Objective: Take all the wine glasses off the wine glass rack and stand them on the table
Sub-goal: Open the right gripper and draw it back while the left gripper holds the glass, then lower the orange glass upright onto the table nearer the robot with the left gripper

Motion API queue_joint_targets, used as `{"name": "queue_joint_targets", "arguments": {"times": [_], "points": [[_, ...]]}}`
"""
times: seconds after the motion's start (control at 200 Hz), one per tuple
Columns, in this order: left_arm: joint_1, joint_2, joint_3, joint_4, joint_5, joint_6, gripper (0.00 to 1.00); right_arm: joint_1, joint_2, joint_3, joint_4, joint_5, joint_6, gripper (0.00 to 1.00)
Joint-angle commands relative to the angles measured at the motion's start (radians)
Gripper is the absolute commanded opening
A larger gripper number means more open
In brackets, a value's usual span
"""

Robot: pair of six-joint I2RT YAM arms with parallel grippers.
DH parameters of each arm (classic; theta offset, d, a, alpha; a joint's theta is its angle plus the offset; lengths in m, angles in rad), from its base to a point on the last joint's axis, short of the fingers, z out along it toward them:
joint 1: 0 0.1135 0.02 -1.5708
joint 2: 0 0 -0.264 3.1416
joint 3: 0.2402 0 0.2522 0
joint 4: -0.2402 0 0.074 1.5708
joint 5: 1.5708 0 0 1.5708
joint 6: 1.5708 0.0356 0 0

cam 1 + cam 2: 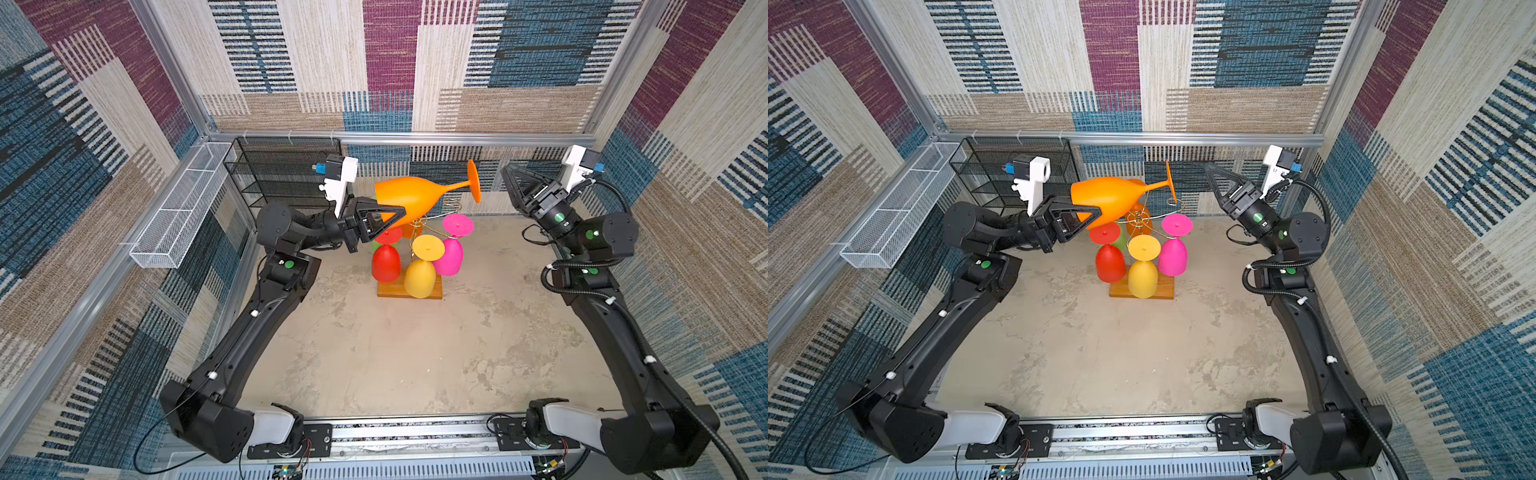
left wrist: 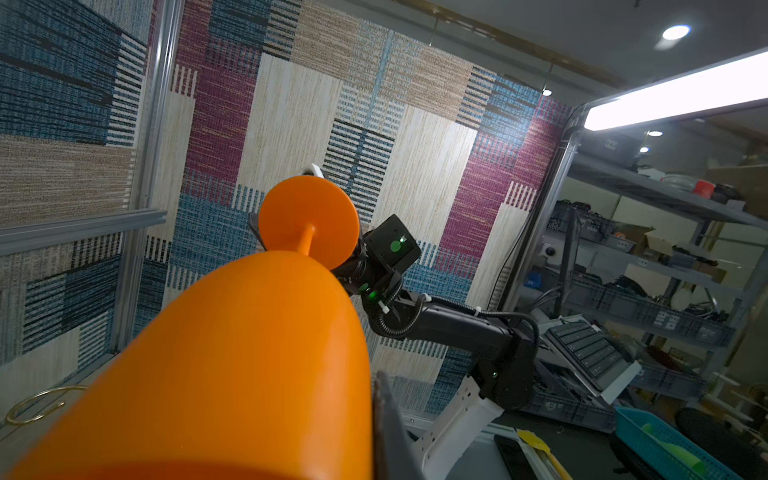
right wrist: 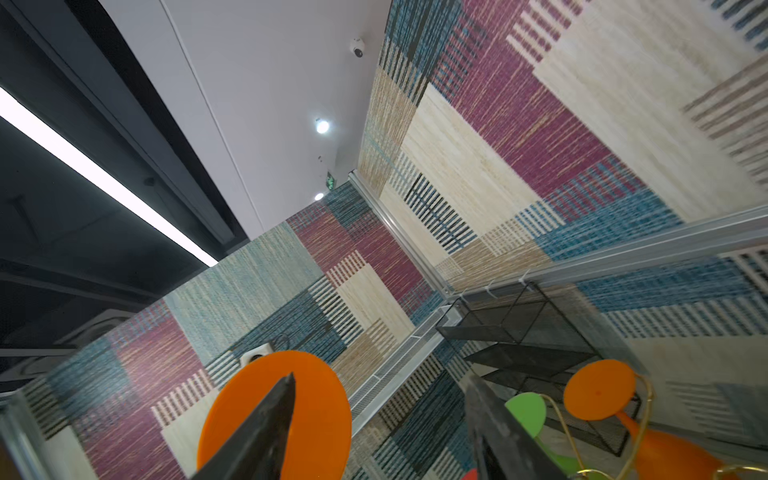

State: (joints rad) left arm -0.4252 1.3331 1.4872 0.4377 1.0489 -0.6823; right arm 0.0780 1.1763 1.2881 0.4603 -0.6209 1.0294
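My left gripper (image 1: 395, 210) (image 1: 1096, 212) is shut on the bowl of an orange wine glass (image 1: 415, 197) (image 1: 1113, 197). The glass lies level in the air above the wine glass rack (image 1: 388, 289) (image 1: 1167, 286), its foot pointing right, clear of the gold wire arms. In the left wrist view the bowl (image 2: 249, 353) fills the frame beside one finger (image 2: 388, 428); the other finger is hidden. My right gripper (image 1: 515, 178) (image 1: 1219, 176) (image 3: 380, 378) stands open just right of the foot (image 3: 328, 399), not touching it.
Red (image 1: 386, 264), yellow (image 1: 420, 278) and pink (image 1: 451, 257) glasses hang upside down on the rack, with a second orange one (image 3: 598, 395) and a green one (image 3: 525, 411) behind. A black mesh shelf (image 1: 282, 174) and white wire basket (image 1: 178, 216) stand at the back left.
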Motion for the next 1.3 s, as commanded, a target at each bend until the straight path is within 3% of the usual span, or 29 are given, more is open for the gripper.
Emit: {"name": "queue_joint_targets", "arguments": {"times": [0.0, 0.13, 0.295, 0.521, 0.681, 0.926, 1.297], "points": [[-0.029, -0.026, 0.068, -0.549, -0.081, 0.422, 0.00, 0.000, -0.050, 0.025, -0.396, 0.228, -0.353, 0.70], [-0.097, -0.046, 0.151, -0.855, -0.156, 0.634, 0.00, -0.001, -0.107, 0.008, -0.493, 0.381, -0.446, 0.73], [-0.248, -0.020, 0.269, -1.245, -0.398, 0.877, 0.00, -0.007, -0.126, -0.020, -0.546, 0.482, -0.486, 0.75], [-0.447, 0.071, 0.340, -1.572, -0.790, 0.994, 0.00, -0.012, -0.097, -0.033, -0.555, 0.484, -0.494, 0.76], [-0.548, 0.163, 0.348, -1.677, -0.960, 0.996, 0.00, -0.017, -0.068, -0.030, -0.557, 0.473, -0.497, 0.76], [-0.611, 0.372, 0.347, -1.765, -1.070, 0.989, 0.00, -0.020, -0.028, -0.026, -0.567, 0.443, -0.495, 0.76], [-0.633, 0.563, 0.358, -1.770, -1.087, 0.978, 0.00, -0.031, -0.014, -0.022, -0.595, 0.458, -0.528, 0.77]]}}
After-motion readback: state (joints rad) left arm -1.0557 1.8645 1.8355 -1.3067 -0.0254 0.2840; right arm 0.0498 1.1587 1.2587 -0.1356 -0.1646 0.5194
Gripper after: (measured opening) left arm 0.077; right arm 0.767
